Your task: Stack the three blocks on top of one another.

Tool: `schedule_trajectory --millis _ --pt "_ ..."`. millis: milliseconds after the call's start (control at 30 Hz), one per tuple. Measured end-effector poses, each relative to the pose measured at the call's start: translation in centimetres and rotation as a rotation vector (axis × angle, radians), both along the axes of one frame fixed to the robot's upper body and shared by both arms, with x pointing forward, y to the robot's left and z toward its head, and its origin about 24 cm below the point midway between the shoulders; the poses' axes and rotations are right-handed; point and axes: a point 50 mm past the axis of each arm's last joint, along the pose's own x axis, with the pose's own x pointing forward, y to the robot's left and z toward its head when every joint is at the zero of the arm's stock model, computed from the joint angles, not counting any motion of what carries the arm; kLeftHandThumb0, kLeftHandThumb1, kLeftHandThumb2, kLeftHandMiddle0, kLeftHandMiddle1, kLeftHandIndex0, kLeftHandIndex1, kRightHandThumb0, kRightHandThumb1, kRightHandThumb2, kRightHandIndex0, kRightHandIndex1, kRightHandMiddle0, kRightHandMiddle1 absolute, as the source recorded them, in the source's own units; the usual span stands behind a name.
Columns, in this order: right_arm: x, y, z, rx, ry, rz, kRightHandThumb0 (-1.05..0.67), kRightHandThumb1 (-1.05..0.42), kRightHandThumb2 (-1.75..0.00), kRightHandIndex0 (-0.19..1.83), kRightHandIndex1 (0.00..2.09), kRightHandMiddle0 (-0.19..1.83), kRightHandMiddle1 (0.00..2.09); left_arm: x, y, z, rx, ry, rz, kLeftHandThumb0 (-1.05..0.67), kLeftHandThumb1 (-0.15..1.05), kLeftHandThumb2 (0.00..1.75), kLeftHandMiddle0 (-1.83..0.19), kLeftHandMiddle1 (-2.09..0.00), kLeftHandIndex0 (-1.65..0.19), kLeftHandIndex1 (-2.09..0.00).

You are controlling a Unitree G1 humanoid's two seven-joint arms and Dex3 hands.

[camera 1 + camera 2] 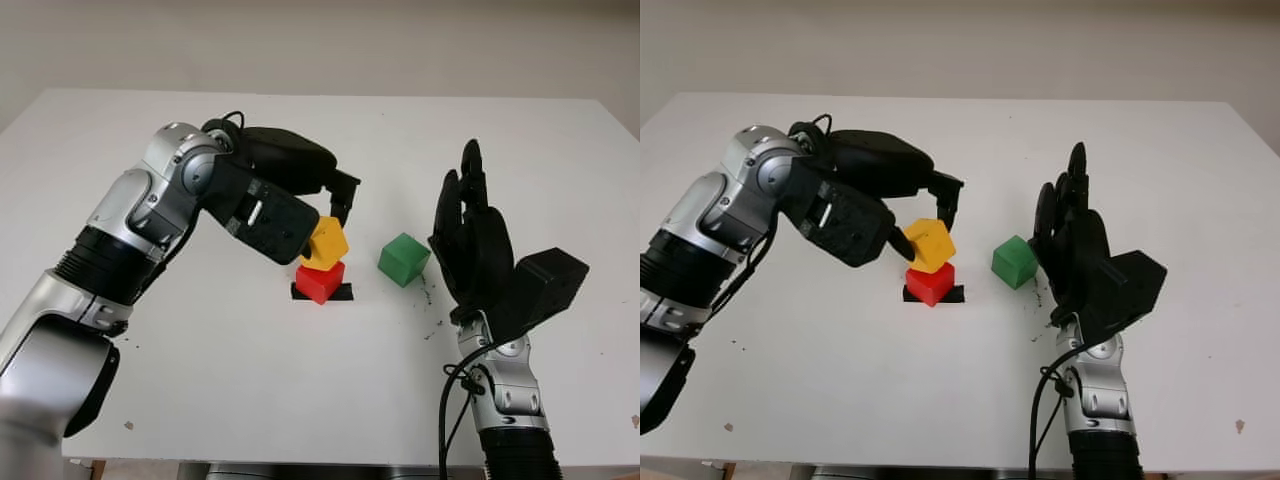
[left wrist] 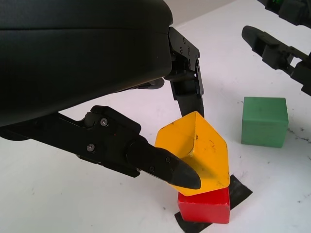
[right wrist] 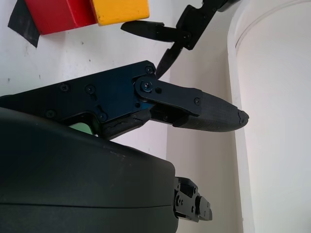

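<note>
Your left hand (image 1: 325, 225) pinches the yellow block (image 1: 327, 243) between its black fingers, holding it tilted, one corner down just above the top of the red block (image 1: 321, 281); the red cube sits on a patch of black tape (image 1: 343, 292) near the middle of the white desk (image 1: 250, 370). The green block (image 1: 404, 259), a smooth matte cube, stands alone on the desk just beside that pair, towards the right edge. Your right hand (image 1: 470, 235) is open, raised upright just beyond the green block, grasping nothing.

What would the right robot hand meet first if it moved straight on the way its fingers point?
Probably nothing: the right robot hand points toward the far table edge, passing beside the green block.
</note>
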Motion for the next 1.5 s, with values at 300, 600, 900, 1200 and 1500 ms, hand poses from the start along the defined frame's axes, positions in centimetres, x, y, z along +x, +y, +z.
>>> schedule_trajectory --millis 300,600,900,1200,1500 --pt "0.00 0.01 0.00 0.002 0.000 -0.004 -0.71 -1.05 -0.65 -0.19 0.00 -0.19 0.00 0.33 0.06 -0.79 0.025 0.037 0.016 -0.43 1.05 0.09 -0.25 -0.05 -0.26 -1.45" --pt "-0.05 0.01 -0.07 0.005 0.002 -0.006 -0.71 -1.05 -0.64 -0.19 0.00 -0.19 0.00 0.40 0.01 -0.93 0.024 0.058 0.025 -0.42 1.05 0.08 -0.24 -0.05 -0.31 -1.40" --pt "-0.13 0.00 -0.02 0.007 -0.001 -0.003 -0.72 -1.05 -0.64 -0.19 0.00 -0.19 0.00 0.37 0.00 -0.98 0.014 0.083 0.020 -0.46 1.05 0.14 -0.26 -0.05 -0.29 -1.48" --pt "-0.13 0.09 -0.03 0.003 0.000 -0.001 -0.71 -1.05 -0.64 -0.19 0.00 -0.19 0.00 0.30 -0.17 -0.97 0.011 0.079 0.010 -0.43 1.05 0.14 -0.24 -0.05 -0.28 -1.44" --pt "-0.12 0.13 -0.03 0.005 0.000 0.001 -0.73 -1.05 -0.63 -0.19 0.00 -0.19 0.00 0.31 -0.39 -1.03 0.011 0.075 0.010 -0.43 1.05 0.14 -0.22 -0.05 -0.25 -1.51"
